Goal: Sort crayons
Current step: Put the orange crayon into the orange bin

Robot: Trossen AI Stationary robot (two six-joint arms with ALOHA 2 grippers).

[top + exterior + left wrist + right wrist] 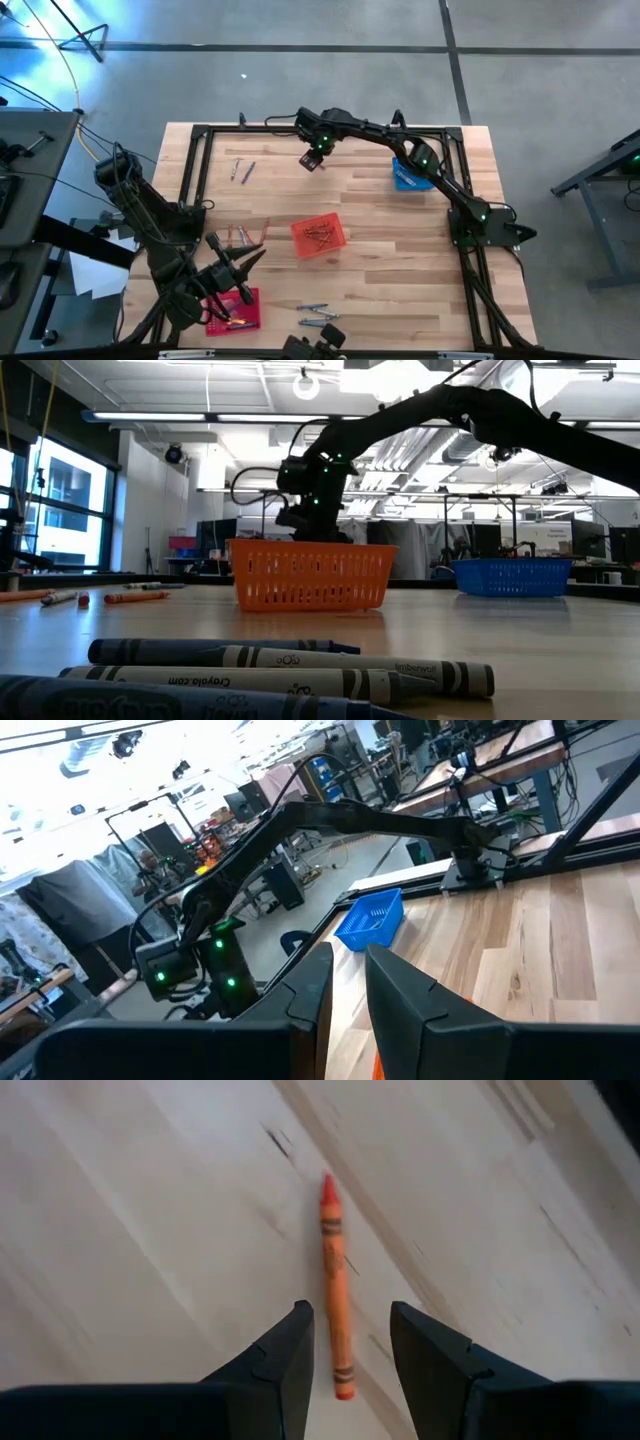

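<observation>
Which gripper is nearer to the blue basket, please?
The right. The right gripper hovers at the table's far side, not far from the blue basket, fingers open above an orange crayon. The left gripper sits at the near left corner, well across the table.

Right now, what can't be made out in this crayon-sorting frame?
- High view: colours of the crayons in the orange basket are too small to tell.
- Low view: that basket's mesh wall hides its contents; the blue basket likewise.
- High view: the left gripper overlaps the red basket, hiding part of it.
- Right wrist view: the orange crayon lies between the right gripper fingers, open, untouched; its label is blurred.
</observation>
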